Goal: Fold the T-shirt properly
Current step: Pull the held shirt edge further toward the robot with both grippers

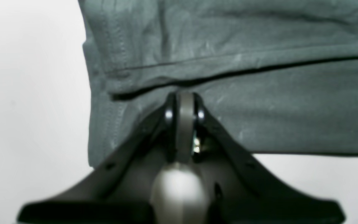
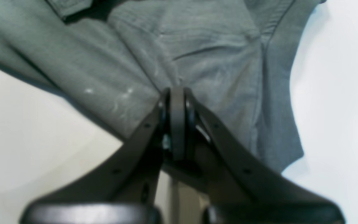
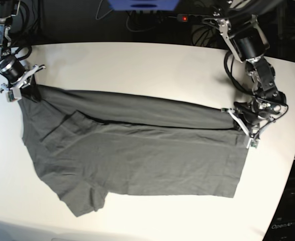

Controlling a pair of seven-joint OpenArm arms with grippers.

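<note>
Here, in the left wrist view, the left gripper has its jaws pressed together on a fold of the T-shirt, just below a dark crease and near the stitched hem at the cloth's left side. To fold well from this hold, the arm should probably lift only enough to clear the layer beneath and travel level, so the hem stays straight. Blur hides how much cloth sits between the jaws.

In the right wrist view, the right gripper is likewise closed on bunched cloth of the T-shirt, with a sleeve edge trailing off to the right. It would likely need to move in step with its partner, keeping the span taut. The pinch itself is hidden by the jaws.

In the base view, the T-shirt lies across the white worktop, its rear strip stretched from the left gripper near the right edge to the right gripper near the far left corner. The collar cannot be made out.
</note>
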